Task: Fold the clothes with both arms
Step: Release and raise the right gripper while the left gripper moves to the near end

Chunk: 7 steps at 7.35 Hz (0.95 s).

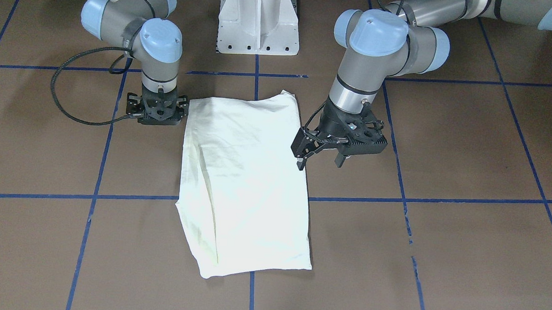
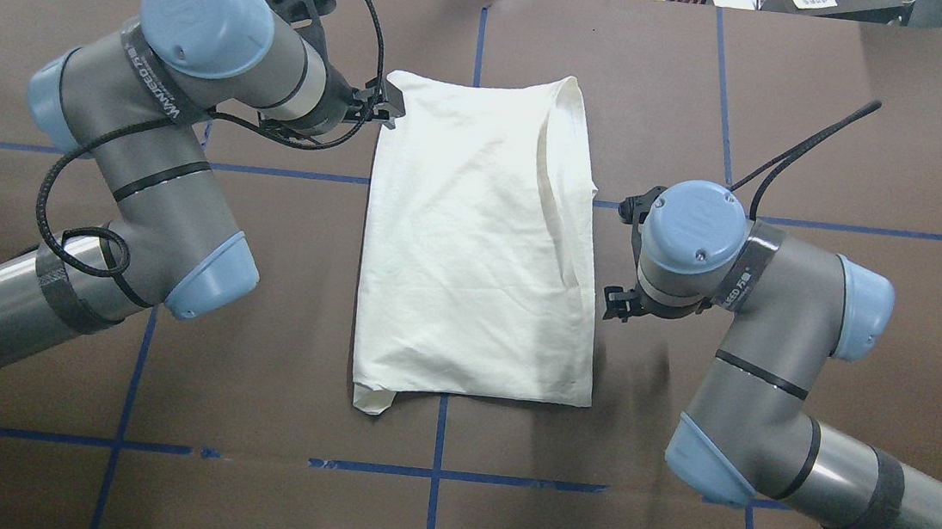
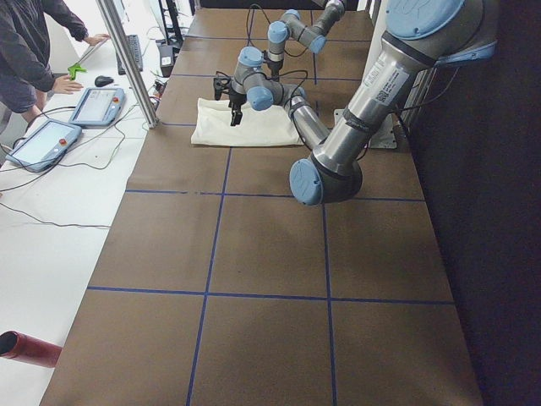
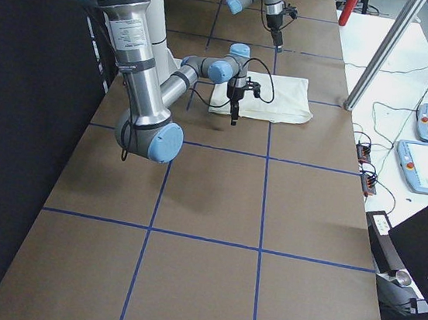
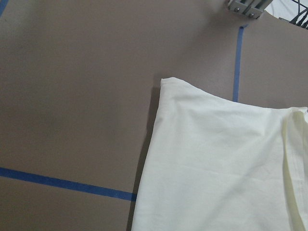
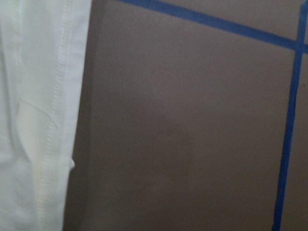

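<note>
The cream-white shirt lies folded into a long rectangle with its plain side up in the middle of the table. The print is hidden. My left gripper is open and empty. It hovers tilted just off the shirt's edge on my left, by the far corner in the overhead view. My right gripper points straight down beside the opposite edge, its jaws spread wide and empty, mostly hidden under its wrist in the overhead view. Both wrist views show the shirt's edge and no fingers.
The white pedestal base stands at the robot's side of the table. Blue tape lines grid the brown surface. In the left view a metal post, teach pendants and an operator are beyond the far edge.
</note>
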### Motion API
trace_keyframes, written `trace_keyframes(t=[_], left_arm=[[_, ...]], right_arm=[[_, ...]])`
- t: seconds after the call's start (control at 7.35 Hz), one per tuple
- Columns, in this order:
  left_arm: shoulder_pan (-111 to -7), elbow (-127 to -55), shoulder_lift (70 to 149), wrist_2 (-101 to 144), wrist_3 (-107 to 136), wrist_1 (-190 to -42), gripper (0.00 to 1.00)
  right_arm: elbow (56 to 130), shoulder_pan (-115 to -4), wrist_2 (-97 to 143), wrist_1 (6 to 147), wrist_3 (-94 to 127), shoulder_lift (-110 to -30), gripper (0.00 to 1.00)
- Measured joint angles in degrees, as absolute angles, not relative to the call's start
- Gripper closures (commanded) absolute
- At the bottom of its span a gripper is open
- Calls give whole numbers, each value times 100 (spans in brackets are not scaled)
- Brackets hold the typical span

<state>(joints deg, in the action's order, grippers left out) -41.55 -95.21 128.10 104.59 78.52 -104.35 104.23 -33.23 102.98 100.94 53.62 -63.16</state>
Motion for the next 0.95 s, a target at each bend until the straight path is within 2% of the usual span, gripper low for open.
trace_keyframes(t=[0.27,0.54,0.95], left_arm=[[-4156,-9551,12783,10459,7838,-10436,0],[-4151,-9553,12689,10457,7826,-10548,0],[-3802,-9656,12243,10883,9123,-11048,0]], right_arm=[[9706,-3608,10382,9844,5199,-5483,0],[8891,-3723,10492,8907,5153,-5076,0],[8938,-3811,11170,8250,5329,-5098,0]])
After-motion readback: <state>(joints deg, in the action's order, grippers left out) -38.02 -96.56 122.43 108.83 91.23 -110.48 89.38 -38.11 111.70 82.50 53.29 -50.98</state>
